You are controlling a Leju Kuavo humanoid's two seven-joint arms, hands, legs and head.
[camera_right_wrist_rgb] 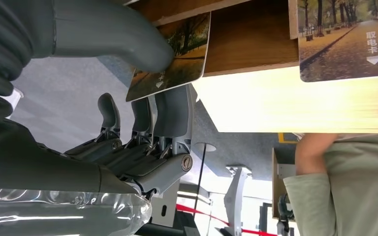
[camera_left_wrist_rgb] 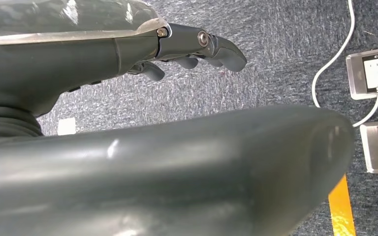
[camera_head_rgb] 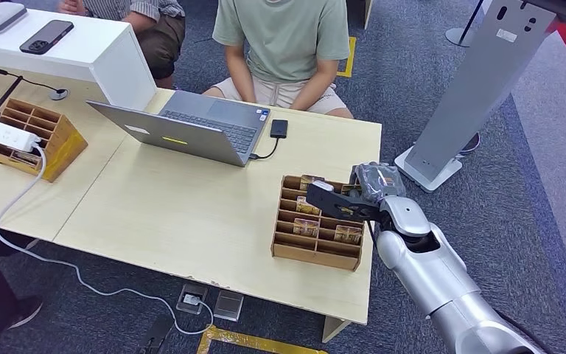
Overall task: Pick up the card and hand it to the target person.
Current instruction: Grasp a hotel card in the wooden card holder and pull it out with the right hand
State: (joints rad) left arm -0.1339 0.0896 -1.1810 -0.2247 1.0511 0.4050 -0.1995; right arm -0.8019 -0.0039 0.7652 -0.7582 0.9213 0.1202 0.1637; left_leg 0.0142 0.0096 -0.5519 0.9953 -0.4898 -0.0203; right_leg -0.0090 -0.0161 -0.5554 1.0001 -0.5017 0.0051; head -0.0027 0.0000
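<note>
Right hand (camera_right_wrist_rgb: 142,123) pinches glossy tree-avenue photo card (camera_right_wrist_rgb: 174,61) at the compartmented wooden card box (camera_head_rgb: 317,221) on the pale table (camera_head_rgb: 191,214); neighbouring card (camera_right_wrist_rgb: 347,39) reads 取电卡. Left hand (camera_left_wrist_rgb: 197,46) hangs empty over carpet, fingers loosely curved.

Right hand (camera_head_rgb: 354,198) at far-right corner of wooden organizer (camera_head_rgb: 317,222), pinching card (camera_right_wrist_rgb: 174,64); compartment walls close around fingers. Left of hand: laptop (camera_head_rgb: 191,129) and black drive (camera_head_rgb: 279,128) with cable, bare tabletop (camera_head_rgb: 177,214) between. Ahead: seated person (camera_head_rgb: 284,44) beyond table edge. Right of hand: grey stand (camera_head_rgb: 479,88) on carpet, gap between.
</note>
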